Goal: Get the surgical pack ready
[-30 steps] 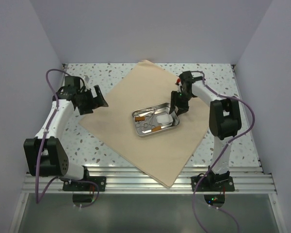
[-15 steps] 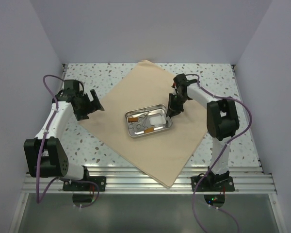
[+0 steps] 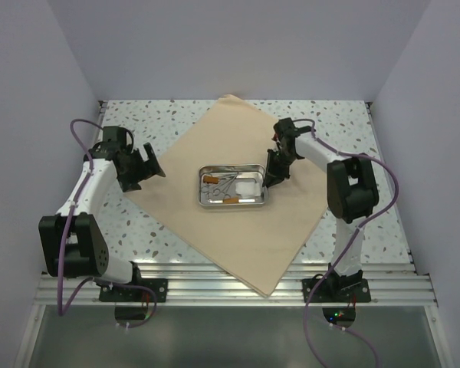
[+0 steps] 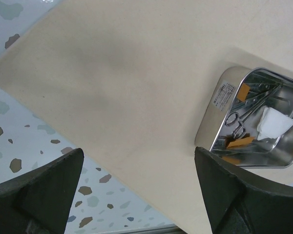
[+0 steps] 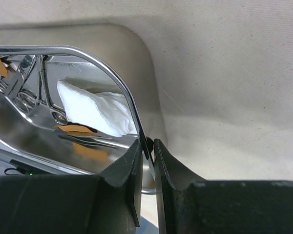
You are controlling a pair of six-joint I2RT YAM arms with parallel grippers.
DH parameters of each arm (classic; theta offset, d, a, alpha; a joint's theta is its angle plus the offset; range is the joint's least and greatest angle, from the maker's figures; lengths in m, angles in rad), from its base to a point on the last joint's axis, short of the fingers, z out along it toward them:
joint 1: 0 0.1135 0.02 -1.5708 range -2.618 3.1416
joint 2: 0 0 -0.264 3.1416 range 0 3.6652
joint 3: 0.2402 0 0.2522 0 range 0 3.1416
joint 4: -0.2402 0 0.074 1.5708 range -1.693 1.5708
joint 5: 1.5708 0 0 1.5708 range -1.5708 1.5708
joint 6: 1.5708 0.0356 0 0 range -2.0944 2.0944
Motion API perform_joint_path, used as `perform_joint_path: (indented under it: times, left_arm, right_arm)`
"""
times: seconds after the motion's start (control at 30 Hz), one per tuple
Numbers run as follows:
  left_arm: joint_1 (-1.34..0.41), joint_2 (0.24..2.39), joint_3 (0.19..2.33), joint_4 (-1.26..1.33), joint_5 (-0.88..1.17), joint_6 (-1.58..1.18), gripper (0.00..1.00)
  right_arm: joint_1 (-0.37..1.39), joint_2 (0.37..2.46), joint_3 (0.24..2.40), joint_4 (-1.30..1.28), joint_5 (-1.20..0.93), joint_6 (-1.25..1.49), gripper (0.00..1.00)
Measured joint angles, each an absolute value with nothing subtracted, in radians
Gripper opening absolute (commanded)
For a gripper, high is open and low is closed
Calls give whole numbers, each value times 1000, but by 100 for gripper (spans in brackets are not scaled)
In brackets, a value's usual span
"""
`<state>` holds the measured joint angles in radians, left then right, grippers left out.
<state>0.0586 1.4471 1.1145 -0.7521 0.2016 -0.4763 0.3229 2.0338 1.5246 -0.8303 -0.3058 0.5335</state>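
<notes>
— On the outer wall of the steel tray (image 4: 210,122), is any label showing?
— One white sticker (image 4: 223,93) is showing, print unreadable.
— Changes?
— Tray is now sitting further left on the tan cloth (image 3: 238,238), squared up. The right gripper (image 5: 147,146) is pinching its rim; the left gripper (image 4: 139,151) is hanging spread wide.

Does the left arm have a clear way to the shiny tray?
Probably yes: only flat cloth lies between the open left gripper and the tray, though the right gripper pinches its rim.
</notes>
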Motion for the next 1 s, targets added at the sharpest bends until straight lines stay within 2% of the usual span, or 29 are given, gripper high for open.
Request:
perform_joint_path:
  times: [0.6,0.7,0.8,0.9,1.0]
  left_arm:
    - [59,1448,1114,-743,258,-426,100]
    - [59,1448,1114,-740,261,-422,100]
    - [59,1448,1114,-740,260,-408,100]
    - [59,1448,1114,-737,260,-399,100]
    - [59,1448,1114,-733,260,-398,100]
  right_arm:
    - [287,2103,1657,-958,-228,375,17]
    - [287,2110,1668,-970,-227,373,20]
    - [287,2130,1685,-982,-223,373,30]
    - [286,2149,1691,-988,-217,370,35]
    - [286,2160,1701,-1000,-208,367,35]
